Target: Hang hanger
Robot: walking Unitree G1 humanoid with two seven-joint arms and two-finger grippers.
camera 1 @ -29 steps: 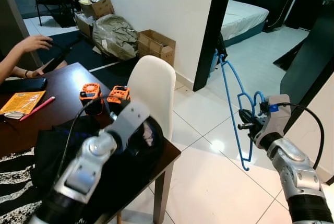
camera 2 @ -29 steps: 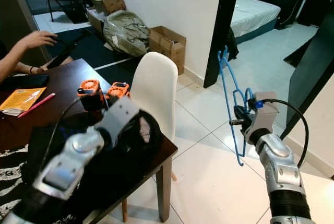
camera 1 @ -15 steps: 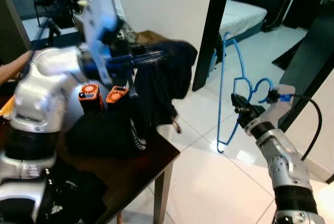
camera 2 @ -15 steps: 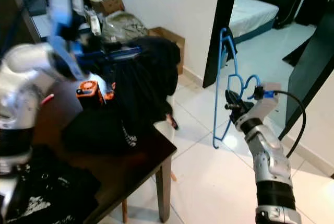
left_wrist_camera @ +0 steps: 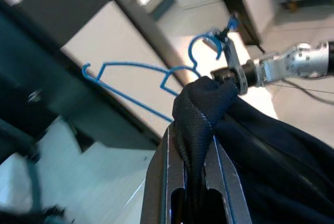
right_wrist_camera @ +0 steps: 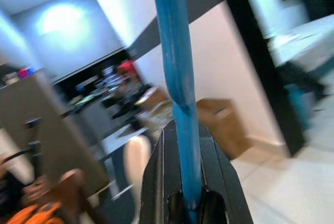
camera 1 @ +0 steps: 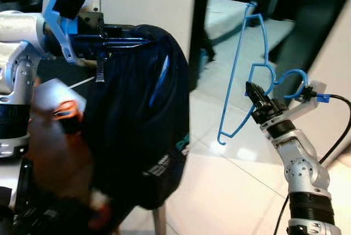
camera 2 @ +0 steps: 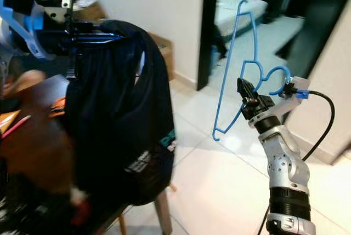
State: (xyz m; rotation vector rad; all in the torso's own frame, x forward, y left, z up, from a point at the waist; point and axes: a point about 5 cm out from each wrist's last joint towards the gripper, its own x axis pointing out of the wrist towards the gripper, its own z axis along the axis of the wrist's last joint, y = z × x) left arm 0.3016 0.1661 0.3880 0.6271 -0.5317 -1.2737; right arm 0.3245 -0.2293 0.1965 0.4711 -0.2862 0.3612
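My left gripper [camera 1: 143, 40] is clamped on a dark garment [camera 1: 140, 131] held high; it could slide off if I swing fast. My right gripper [camera 1: 253, 93] pinches the blue hanger [camera 1: 239, 70], a thin wire frame held tilted in mid-air by the doorway.

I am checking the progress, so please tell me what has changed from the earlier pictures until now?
The left gripper rose from the table, lifting the dark garment, which now hangs from it. The right gripper raised the blue hanger and turned it more upright. The right gripper's hold on the hanger stayed the same.
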